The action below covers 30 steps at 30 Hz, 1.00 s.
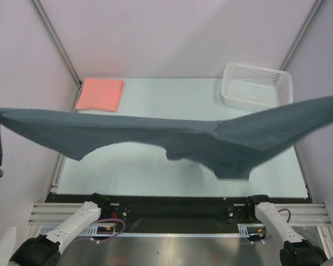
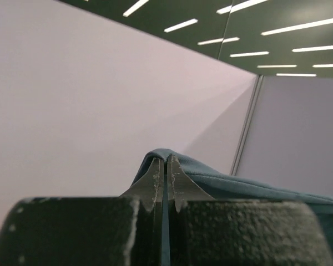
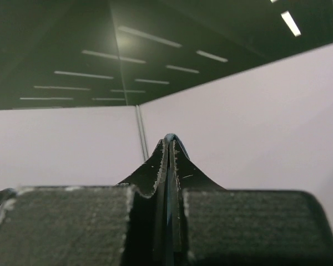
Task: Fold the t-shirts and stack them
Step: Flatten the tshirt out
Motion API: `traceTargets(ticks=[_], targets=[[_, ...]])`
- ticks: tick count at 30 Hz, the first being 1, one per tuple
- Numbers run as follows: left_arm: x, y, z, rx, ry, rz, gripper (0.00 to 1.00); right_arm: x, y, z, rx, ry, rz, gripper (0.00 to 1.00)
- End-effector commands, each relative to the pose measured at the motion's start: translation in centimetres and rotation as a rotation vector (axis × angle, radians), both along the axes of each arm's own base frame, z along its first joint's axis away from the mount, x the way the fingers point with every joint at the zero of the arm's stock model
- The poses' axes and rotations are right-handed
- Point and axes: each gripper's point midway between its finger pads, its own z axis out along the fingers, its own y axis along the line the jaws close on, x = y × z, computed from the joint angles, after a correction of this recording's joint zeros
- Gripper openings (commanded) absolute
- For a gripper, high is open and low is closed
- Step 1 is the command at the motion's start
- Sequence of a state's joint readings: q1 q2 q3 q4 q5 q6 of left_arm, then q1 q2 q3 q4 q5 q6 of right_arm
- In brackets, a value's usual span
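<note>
- Dark slate t-shirt (image 1: 155,138) hung stretched in the air between both arms, well above the table (image 1: 172,94). It spanned the top view nearly edge to edge, with its lower edge sagging unevenly in the middle.
- Left gripper (image 2: 164,172) was clenched on a fold of the slate cloth, a small hump of it showing past the tips.
- Right gripper (image 3: 170,152) was clamped tight too, with only a thin blue sliver of fabric peeking out at the tips.
- Salmon-pink t-shirt (image 1: 101,94) lay folded flat at the far-left corner of the table. White mesh basket (image 1: 257,84) sat at the far-right corner.
- Risk: the right-side bite looked shallow. More tension between the arms could pull the cloth free and drop that end in a heap.
- Risk: with that uneven sag, lowering would probably land the shirt creased or with a sleeve tucked under.
- Risk: the spread was wide, so setting it down too far back could drape it over the pink shirt or snag the basket rim.
- Judged: the slate shirt was not yet folded, and stacking was pending.
</note>
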<state>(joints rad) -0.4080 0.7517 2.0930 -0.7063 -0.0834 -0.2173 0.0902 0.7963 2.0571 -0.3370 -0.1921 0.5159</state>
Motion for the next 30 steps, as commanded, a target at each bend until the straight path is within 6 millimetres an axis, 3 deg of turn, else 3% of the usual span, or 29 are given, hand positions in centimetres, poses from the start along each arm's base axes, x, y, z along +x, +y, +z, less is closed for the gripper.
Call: traceTargets(ticks=[1, 5, 6, 10, 11, 14, 15, 16, 17, 18, 20, 22, 23, 25, 27, 29, 30], targets=[[-0.8, -0.1, 1.3, 0.025, -0.068, 0.001, 0.00, -1.5, 0.3, 1.4, -0.013, -0.071, 0.027, 0.00], [1.0, -0.4, 1.0, 0.028, -0.037, 0.024, 0.00, 0.4, 0.6, 1.4, -0.013, -0.040, 0.034, 0.00], [2.8, -1.1, 0.3, 0.047, 0.000, 0.026, 0.00, 1.1, 0.6, 1.2, -0.014, -0.026, 0.027, 0.00], [8.9, -2.4, -2.4, 0.100, 0.109, 0.095, 0.00, 6.6, 0.6, -0.3, -0.026, 0.069, -0.009, 0.00], [11.7, -2.5, -4.5, 0.116, 0.180, 0.147, 0.00, 9.1, 0.8, -1.5, -0.031, 0.121, -0.017, 0.00], [16.9, -2.7, -7.1, 0.166, 0.261, 0.257, 0.00, 15.0, 1.0, -4.0, -0.046, 0.214, -0.048, 0.00], [19.3, -3.3, -9.6, 0.226, 0.315, 0.284, 0.00, 17.9, 1.2, -6.2, -0.055, 0.279, -0.054, 0.00], [21.5, -3.8, -10.6, 0.239, 0.333, 0.307, 0.00, 20.2, 1.3, -7.3, -0.060, 0.310, -0.061, 0.00], [23.9, -4.1, -13.7, 0.302, 0.395, 0.353, 0.00, 21.8, 1.3, -8.5, -0.063, 0.338, -0.068, 0.00], [25.3, -4.3, -14.9, 0.327, 0.416, 0.373, 0.00, 24.4, 1.6, -11.2, -0.072, 0.406, -0.069, 0.00], [28.7, -5.2, -17.9, 0.375, 0.462, 0.397, 0.00, 28.0, 1.9, -14.0, -0.089, 0.461, -0.080, 0.00], [31.5, -5.5, -21.6, 0.420, 0.510, 0.426, 0.00, 32.1, 2.1, -18.6, -0.116, 0.556, -0.093, 0.00], [33.5, -5.6, -25.5, 0.464, 0.578, 0.434, 0.00, 33.4, 1.9, -20.2, -0.123, 0.586, -0.115, 0.00], [35.7, -5.9, -28.1, 0.464, 0.599, 0.433, 0.00, 35.8, 1.9, -24.1, -0.149, 0.637, -0.134, 0.00], [38.3, -6.1, -34.0, 0.521, 0.694, 0.429, 0.00, 38.3, 1.5, -27.7, -0.155, 0.708, -0.164, 0.00], [40.5, -5.8, -36.8, 0.517, 0.722, 0.461, 0.00, 40.8, 1.4, -31.9, -0.162, 0.781, -0.181, 0.00], [42.2, -5.3, -40.2, 0.531, 0.780, 0.476, 0.00, 41.7, 1.4, -33.1, -0.167, 0.797, -0.184, 0.00]])
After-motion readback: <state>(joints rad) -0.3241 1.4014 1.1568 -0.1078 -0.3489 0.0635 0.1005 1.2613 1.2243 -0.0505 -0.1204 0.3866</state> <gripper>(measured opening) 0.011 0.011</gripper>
